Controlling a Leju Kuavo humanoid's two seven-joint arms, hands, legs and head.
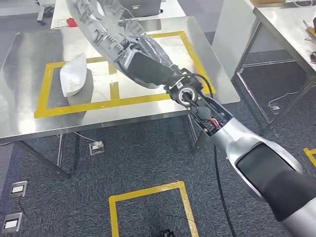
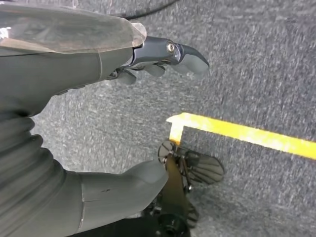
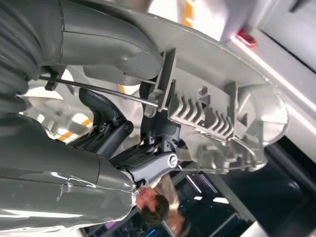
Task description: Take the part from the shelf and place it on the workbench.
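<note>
My right hand (image 1: 147, 61) grips a long grey moulded plastic part (image 1: 100, 24), holding it above the steel workbench (image 1: 22, 69) with its far end running out past the top of the head view. The right wrist view shows the thumb and dark fingers (image 3: 149, 168) clamped around the ribbed part (image 3: 209, 113). A white curved part (image 1: 73, 74) lies on the workbench inside the left yellow-taped rectangle (image 1: 44, 84). My left hand (image 2: 123, 98) hangs over grey carpet, fingers apart, holding nothing.
A second steel table (image 1: 294, 29) stands at the right, with a gap of carpet between it and the workbench. A yellow tape square (image 1: 149, 190) marks the floor in front. Floor sockets (image 1: 18, 188) sit at the lower left. A person (image 3: 160, 207) appears in the right wrist view.
</note>
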